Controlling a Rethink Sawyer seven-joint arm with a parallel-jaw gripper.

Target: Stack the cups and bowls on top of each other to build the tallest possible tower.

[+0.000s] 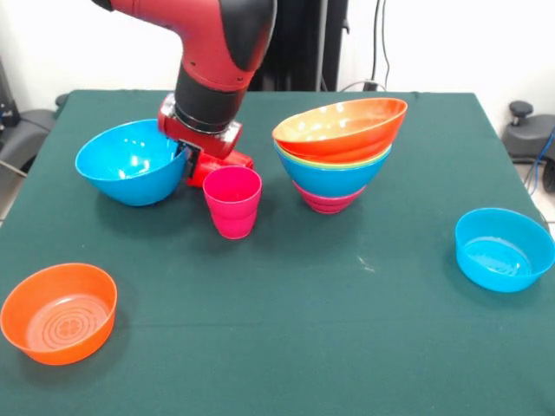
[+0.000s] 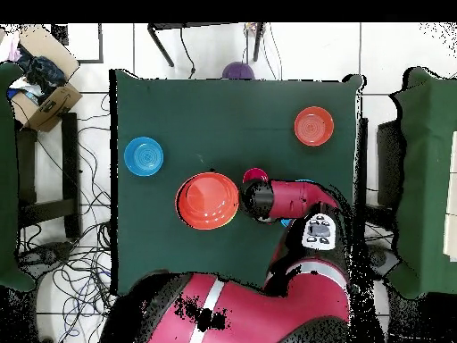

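A large blue bowl (image 1: 130, 163) sits tilted at the left, its right rim raised. My gripper (image 1: 186, 159) is shut on that rim, under the red wrist. Just in front of the gripper stands an upright pink cup (image 1: 232, 202) (image 2: 255, 175), apart from it. To the right is the tower (image 1: 334, 152): a small magenta bowl at the bottom, then blue and green rims, and a large orange bowl (image 1: 340, 128) (image 2: 207, 201) tilted on top. From overhead, the arm hides the gripper and the blue bowl.
A small orange bowl with a ringed bottom (image 1: 59, 312) (image 2: 313, 126) lies near the front left corner. A small light blue bowl (image 1: 503, 249) (image 2: 143, 155) lies at the right. A purple round thing (image 2: 238, 70) sits beyond the table's front edge.
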